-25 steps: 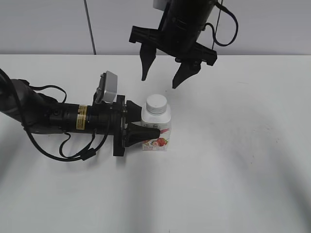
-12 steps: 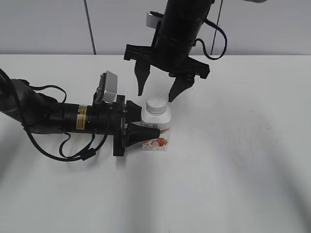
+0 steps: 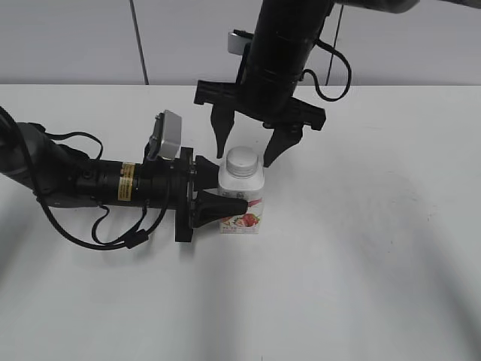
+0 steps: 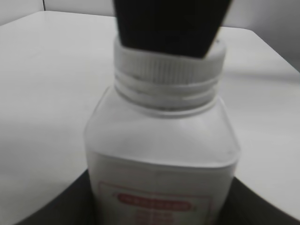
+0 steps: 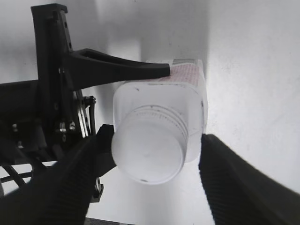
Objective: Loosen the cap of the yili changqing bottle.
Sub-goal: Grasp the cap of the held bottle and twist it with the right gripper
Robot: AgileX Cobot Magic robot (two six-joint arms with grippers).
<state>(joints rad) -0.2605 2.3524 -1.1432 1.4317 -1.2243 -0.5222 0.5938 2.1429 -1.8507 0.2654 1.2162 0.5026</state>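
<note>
Now my left gripper (image 3: 225, 204) clamps the light, squashy yili changqing bottle (image 3: 242, 198) at its body, my right gripper (image 3: 245, 156) spread open around the ribbed cap (image 3: 242, 160), best gripped on its sides.

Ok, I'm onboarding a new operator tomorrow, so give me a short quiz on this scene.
1. True or false: the right claw has already shut on the cap.
2. Which claw grips the bottle by its body?
   A. left
   B. right
3. Fill in: the bottle stands ____ on the table.

Key:
1. False; its fingers straddle the cap, open.
2. A, the left claw.
3. Upright.
</note>
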